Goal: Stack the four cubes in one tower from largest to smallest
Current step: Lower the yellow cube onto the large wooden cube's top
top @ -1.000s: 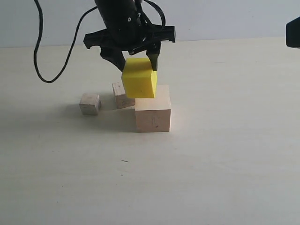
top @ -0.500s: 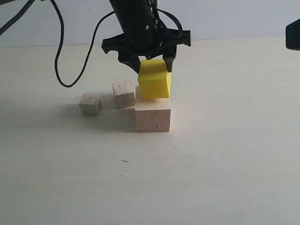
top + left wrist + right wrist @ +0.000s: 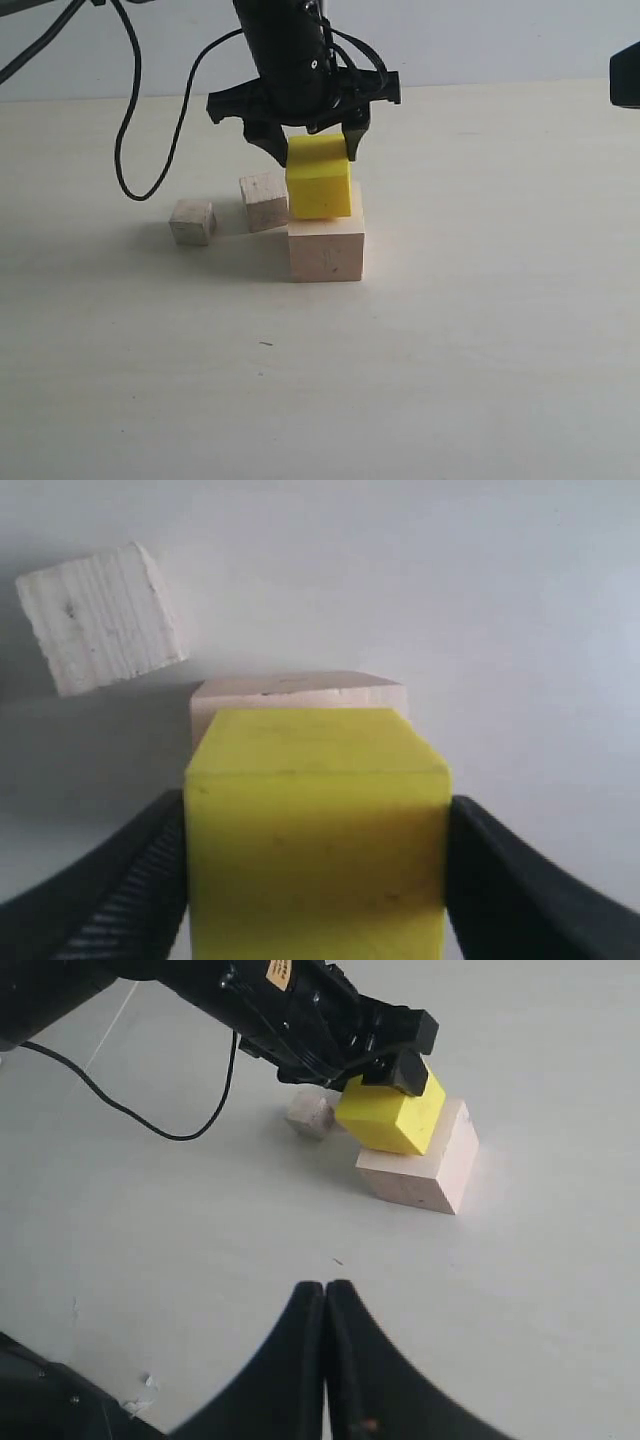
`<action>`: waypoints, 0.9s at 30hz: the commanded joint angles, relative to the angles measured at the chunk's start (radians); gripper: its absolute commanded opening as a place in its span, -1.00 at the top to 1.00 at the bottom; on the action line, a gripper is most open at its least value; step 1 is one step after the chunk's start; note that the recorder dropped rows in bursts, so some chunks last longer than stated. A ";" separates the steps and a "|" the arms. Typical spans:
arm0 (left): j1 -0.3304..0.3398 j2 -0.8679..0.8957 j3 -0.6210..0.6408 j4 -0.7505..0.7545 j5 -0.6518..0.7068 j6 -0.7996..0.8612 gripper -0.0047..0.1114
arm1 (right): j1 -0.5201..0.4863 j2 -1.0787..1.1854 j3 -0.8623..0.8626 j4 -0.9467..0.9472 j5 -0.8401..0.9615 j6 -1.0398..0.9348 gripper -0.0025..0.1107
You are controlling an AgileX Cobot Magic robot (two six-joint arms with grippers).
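1. Three wood cubes sit on the tabletop [image 3: 470,340], all closer to its far edge than its near edge in the exterior view.
2. Left jaws: spread wide and clamped on opposite sides of the yellow cube [image 3: 319,180].
3. Yellow cube: slightly tilted, over the top of the large wood cube [image 3: 326,250] and offset toward that cube's left side in the exterior view. Can't tell if it's touching or just above.
4. Small wood cube [image 3: 264,201]: on the tabletop just beside the large wood cube, at its far-left corner.
5. Smallest wood cube [image 3: 191,222]: further left, near the small wood cube but apart from it.
6. Right jaws: closed tight with nothing held, well apart from the cubes.
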 commanded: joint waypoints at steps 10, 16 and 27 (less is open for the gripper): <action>-0.007 -0.006 -0.007 -0.027 -0.017 -0.036 0.92 | -0.001 -0.003 0.005 -0.003 -0.001 -0.012 0.96; -0.007 -0.006 -0.007 -0.027 -0.009 -0.044 0.92 | -0.001 -0.003 0.005 -0.003 -0.001 -0.012 0.96; -0.007 -0.005 -0.007 -0.025 -0.003 -0.049 0.92 | -0.001 -0.003 0.005 -0.003 -0.001 -0.012 0.96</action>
